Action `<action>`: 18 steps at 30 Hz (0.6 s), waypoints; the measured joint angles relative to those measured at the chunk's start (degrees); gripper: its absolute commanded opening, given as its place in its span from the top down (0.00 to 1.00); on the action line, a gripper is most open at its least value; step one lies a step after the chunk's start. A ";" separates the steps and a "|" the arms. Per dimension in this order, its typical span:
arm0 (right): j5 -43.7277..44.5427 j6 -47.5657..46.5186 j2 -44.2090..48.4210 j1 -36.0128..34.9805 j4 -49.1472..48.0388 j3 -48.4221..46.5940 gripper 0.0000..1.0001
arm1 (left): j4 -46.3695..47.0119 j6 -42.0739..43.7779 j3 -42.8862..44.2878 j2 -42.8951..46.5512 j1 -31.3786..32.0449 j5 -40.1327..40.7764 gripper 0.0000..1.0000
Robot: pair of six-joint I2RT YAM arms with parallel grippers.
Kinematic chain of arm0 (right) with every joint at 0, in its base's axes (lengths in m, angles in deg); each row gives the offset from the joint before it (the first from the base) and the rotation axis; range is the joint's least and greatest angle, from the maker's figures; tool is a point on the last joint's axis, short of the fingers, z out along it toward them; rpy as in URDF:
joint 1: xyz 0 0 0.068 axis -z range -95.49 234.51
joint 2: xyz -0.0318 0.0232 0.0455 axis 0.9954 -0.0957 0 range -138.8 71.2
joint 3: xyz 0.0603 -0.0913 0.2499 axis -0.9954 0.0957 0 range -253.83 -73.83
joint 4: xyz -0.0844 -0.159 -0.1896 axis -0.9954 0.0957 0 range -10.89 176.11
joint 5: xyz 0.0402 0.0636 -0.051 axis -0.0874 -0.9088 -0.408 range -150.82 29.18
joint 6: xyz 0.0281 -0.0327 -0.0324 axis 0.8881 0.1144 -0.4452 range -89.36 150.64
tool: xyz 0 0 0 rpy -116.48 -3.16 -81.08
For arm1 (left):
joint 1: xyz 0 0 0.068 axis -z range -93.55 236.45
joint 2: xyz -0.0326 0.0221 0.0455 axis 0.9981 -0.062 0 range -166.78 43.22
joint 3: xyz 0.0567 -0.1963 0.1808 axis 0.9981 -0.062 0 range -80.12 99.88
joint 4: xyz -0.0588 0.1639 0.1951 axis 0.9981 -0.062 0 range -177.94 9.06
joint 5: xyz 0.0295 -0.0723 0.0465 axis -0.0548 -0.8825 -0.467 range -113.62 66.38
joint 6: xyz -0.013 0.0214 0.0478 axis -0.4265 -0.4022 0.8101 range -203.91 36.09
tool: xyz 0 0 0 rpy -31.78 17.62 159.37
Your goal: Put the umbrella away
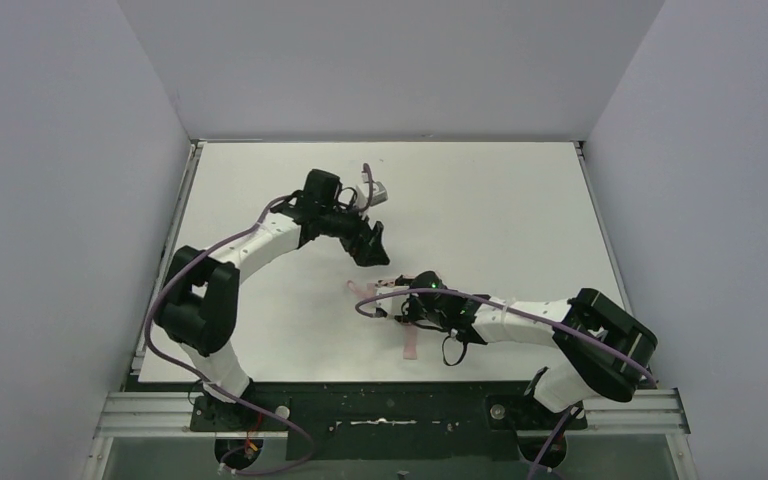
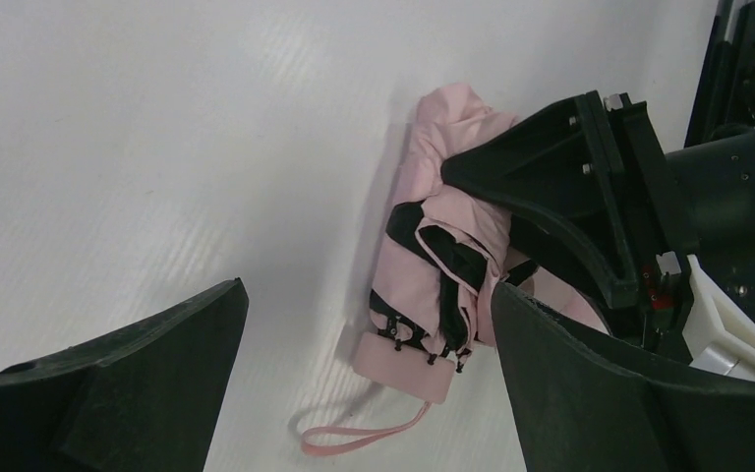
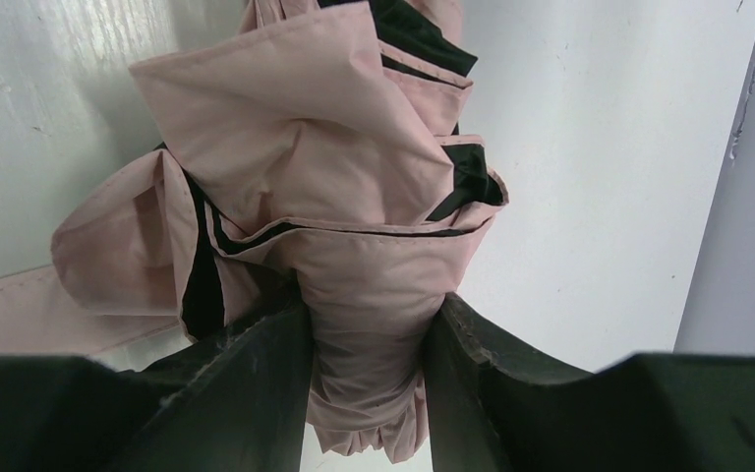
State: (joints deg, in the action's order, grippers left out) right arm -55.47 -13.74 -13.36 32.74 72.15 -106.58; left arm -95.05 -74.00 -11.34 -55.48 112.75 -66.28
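Right wrist view: my right pincer [image 3: 366, 344] is closed on the umbrella [image 3: 334, 167]. Its two fingers [image 3: 256, 374] press a bunch of the pale pink fabric between them. Beyond the grip the fabric spreads in loose folds with black edges, not wrapped tight. The umbrella lies on the white table [image 1: 520, 220]. In the left wrist view its pink handle [image 2: 403, 362] rests on the table, and the wrist loop [image 2: 354, 435] lies just beside the handle. In the top view a pink strap [image 1: 410, 345] sticks out from the umbrella on its near side. My left pincer [image 2: 369, 295] hangs near the umbrella, on its far side, with the jaws wide apart and nothing between them.
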 measured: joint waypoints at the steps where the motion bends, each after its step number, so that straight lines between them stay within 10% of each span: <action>1: 0.11 0.00 0.00 -0.04 -0.02 0.00 0.93 | -1.07 0.87 0.39 -0.85 0.81 -0.20 0.07; 18: 1.60 -0.02 0.04 -0.90 -0.90 0.66 0.94 | -6.05 6.99 3.96 -9.88 7.04 -2.58 0.06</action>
State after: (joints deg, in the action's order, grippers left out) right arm -53.88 -13.76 -13.31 31.84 71.25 -105.93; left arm -101.10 -67.00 -7.39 -65.36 119.79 -68.86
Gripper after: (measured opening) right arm 0.391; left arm 0.939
